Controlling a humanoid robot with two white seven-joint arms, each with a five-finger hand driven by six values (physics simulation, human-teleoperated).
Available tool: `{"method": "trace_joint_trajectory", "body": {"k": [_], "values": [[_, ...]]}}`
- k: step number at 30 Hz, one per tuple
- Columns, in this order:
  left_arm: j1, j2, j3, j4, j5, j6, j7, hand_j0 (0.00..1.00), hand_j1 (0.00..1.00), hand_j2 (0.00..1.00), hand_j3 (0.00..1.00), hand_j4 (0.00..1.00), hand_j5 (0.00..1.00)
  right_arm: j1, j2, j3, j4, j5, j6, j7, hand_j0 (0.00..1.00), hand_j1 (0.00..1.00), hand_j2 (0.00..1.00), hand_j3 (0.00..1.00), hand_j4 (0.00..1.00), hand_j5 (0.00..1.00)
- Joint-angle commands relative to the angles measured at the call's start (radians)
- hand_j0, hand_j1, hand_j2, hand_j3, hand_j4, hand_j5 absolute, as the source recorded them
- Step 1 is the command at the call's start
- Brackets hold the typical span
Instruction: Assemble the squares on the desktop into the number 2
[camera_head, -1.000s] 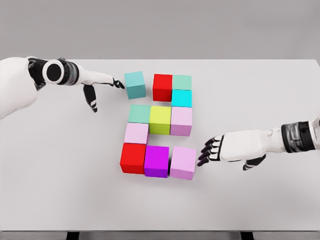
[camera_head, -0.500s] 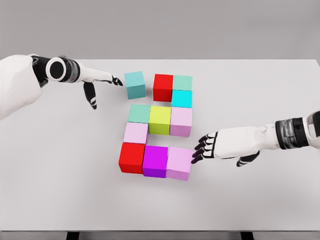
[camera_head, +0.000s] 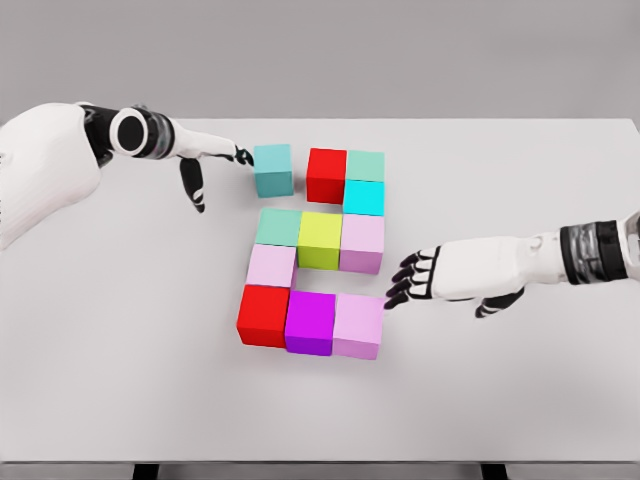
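Coloured cubes stand on the white table (camera_head: 120, 360). The top row holds a teal cube (camera_head: 272, 168), slightly apart, then a red cube (camera_head: 326, 173) and a pale green cube (camera_head: 365, 164), with a cyan cube (camera_head: 364, 197) below it. The middle row is green (camera_head: 279, 227), yellow (camera_head: 321, 238) and pink (camera_head: 363, 241). Under them a pale pink cube (camera_head: 272, 266), then a red (camera_head: 264, 314), a magenta (camera_head: 311, 321) and a pink cube (camera_head: 359, 324). My left hand (camera_head: 238, 155) is open, fingertips touching the teal cube's left side. My right hand (camera_head: 398, 282) is open, fingertips by the bottom pink cube's upper right corner.
The table's far edge runs just behind the top row. Bare table surface lies to the left, to the right and in front of the cubes. Two dark table legs show at the bottom edge.
The left hand pushed the teal cube a little to the right, toward the red one. The right hand pushed the bottom pink cube left against the magenta cube, then rose slightly.
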Motion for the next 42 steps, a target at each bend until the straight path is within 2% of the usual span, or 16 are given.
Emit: {"method": "trace_joint_trajectory", "body": {"k": [1, 2, 3, 5, 6, 7, 8, 10, 12, 15, 17, 20, 42], "values": [[0.000, -0.018, 0.001, 0.025, -0.002, -0.001, 0.000, 1.00, 1.00, 1.00, 1.00, 1.00, 1.00, 0.002, -0.019, -0.093, 0.005, -0.015, 0.003, 0.000, 1.00, 1.00, 1.00, 1.00, 1.00, 1.00], [0.000, -0.019, 0.001, 0.026, -0.002, -0.001, 0.000, 1.00, 1.00, 1.00, 1.00, 1.00, 1.00, 0.009, -0.045, -0.145, 0.014, -0.047, 0.003, 0.000, 1.00, 1.00, 1.00, 1.00, 1.00, 1.00], [0.000, -0.019, 0.001, 0.026, 0.000, -0.001, 0.000, 1.00, 1.00, 1.00, 1.00, 1.00, 1.00, 0.029, -0.059, -0.204, 0.056, -0.125, 0.003, 0.000, 1.00, 1.00, 1.00, 1.00, 1.00, 1.00], [0.000, -0.019, 0.001, 0.026, 0.000, -0.001, 0.000, 1.00, 1.00, 1.00, 1.00, 1.00, 1.00, 0.164, -0.056, -0.464, 0.213, -0.368, 0.003, 0.000, 1.00, 1.00, 1.00, 1.00, 1.00, 1.00], [0.000, -0.019, 0.003, 0.026, 0.000, -0.001, 0.000, 1.00, 1.00, 1.00, 1.00, 1.00, 1.00, 0.236, -0.054, -0.566, 0.266, -0.487, 0.003, 0.000, 1.00, 1.00, 1.00, 1.00, 1.00, 1.00], [0.000, -0.019, 0.003, 0.026, 0.000, -0.001, 0.000, 1.00, 1.00, 1.00, 1.00, 1.00, 1.00, 0.311, -0.056, -0.635, 0.295, -0.588, 0.003, 0.000, 1.00, 1.00, 1.00, 1.00, 1.00, 1.00], [0.000, -0.019, 0.003, 0.026, 0.000, -0.001, 0.000, 1.00, 1.00, 1.00, 1.00, 1.00, 1.00, 0.366, -0.054, -0.679, 0.307, -0.630, 0.003, 0.000, 1.00, 1.00, 1.00, 1.00, 1.00, 1.00], [0.000, -0.021, 0.003, 0.026, 0.000, -0.001, 0.000, 1.00, 1.00, 1.00, 1.00, 1.00, 1.00, 0.428, -0.045, -0.701, 0.300, -0.633, 0.003, 0.000, 1.00, 1.00, 1.00, 1.00, 1.00, 1.00], [-0.002, -0.021, 0.004, 0.026, -0.002, -0.001, 0.000, 1.00, 1.00, 1.00, 1.00, 1.00, 1.00, 0.544, 0.044, -0.707, 0.294, -0.631, 0.003, 0.000, 1.00, 1.00, 1.00, 1.00, 1.00, 1.00], [-0.005, -0.029, 0.003, 0.026, -0.002, -0.001, 0.000, 1.00, 1.00, 1.00, 1.00, 1.00, 1.00, 0.627, 0.061, -0.707, 0.278, -0.630, 0.003, 0.000, 1.00, 1.00, 1.00, 1.00, 1.00, 1.00], [-0.008, -0.032, 0.003, 0.026, -0.002, -0.001, 0.000, 1.00, 1.00, 1.00, 1.00, 1.00, 1.00, 0.647, 0.026, -0.721, 0.217, -0.631, 0.003, 0.000, 1.00, 1.00, 1.00, 1.00, 1.00, 1.00], [-0.008, -0.041, 0.003, 0.026, -0.005, -0.001, 0.000, 1.00, 1.00, 1.00, 1.00, 1.00, 1.00, 0.647, 0.024, -0.722, 0.180, -0.630, 0.003, 0.000, 1.00, 1.00, 1.00, 1.00, 1.00, 1.00], [-0.012, 0.007, -0.005, 0.008, 0.004, -0.018, 0.000, 1.00, 1.00, 1.00, 1.00, 1.00, 1.00, 0.669, 0.024, -0.722, 0.175, -0.607, 0.003, 0.000, 1.00, 1.00, 1.00, 1.00, 1.00, 1.00]]}}
